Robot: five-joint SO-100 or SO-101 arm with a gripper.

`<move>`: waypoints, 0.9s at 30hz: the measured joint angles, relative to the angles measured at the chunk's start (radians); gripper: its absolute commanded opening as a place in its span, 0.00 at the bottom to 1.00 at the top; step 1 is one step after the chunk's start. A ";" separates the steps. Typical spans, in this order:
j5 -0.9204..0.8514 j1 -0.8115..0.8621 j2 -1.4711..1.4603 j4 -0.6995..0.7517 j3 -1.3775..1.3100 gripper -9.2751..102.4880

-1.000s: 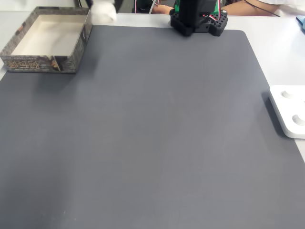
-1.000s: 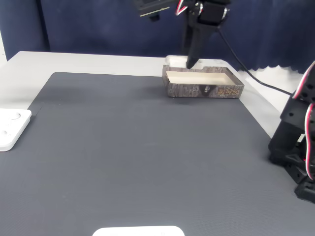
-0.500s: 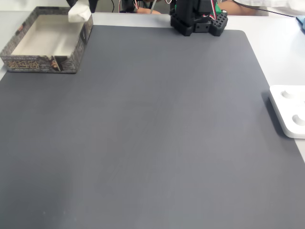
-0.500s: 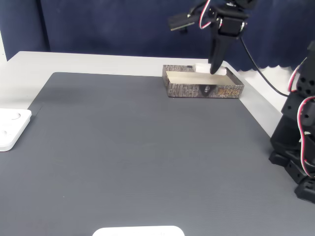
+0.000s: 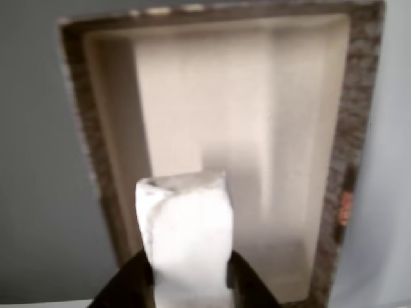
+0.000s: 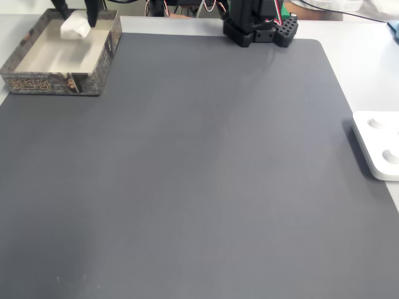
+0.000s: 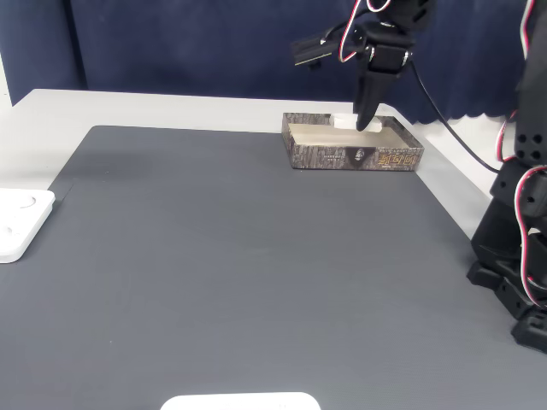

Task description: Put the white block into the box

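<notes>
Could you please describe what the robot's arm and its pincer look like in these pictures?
The arm is matte black plastic, with red, white and black wires looping along its joints. Its pincer has two slim black tapering fingers. The black base has small round holes and a green part.

Dark grey mat bearing the box.

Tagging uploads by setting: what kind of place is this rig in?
Likely a hobby or lab workbench: a dark grey mat covers a pale table, a dark blue curtain hangs behind, and loose servo wiring runs to the black arm base.
</notes>
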 measured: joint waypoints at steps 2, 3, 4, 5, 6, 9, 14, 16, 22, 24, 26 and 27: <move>0.012 0.006 -0.031 0.000 -0.028 0.07; 0.021 0.008 -0.044 0.000 -0.040 0.07; 0.029 0.011 -0.058 0.000 -0.052 0.07; 0.038 0.012 -0.071 0.000 -0.063 0.07; 0.046 0.014 -0.081 0.000 -0.075 0.07; 0.063 0.020 -0.121 0.000 -0.115 0.07; 0.069 0.020 -0.170 0.000 -0.163 0.07; 0.071 0.020 -0.183 0.000 -0.173 0.07; 0.078 0.014 -0.198 -0.015 -0.196 0.07; 0.078 0.012 -0.212 -0.017 -0.207 0.07; 0.078 0.011 -0.224 -0.017 -0.207 0.07; 0.080 0.011 -0.230 -0.017 -0.207 0.07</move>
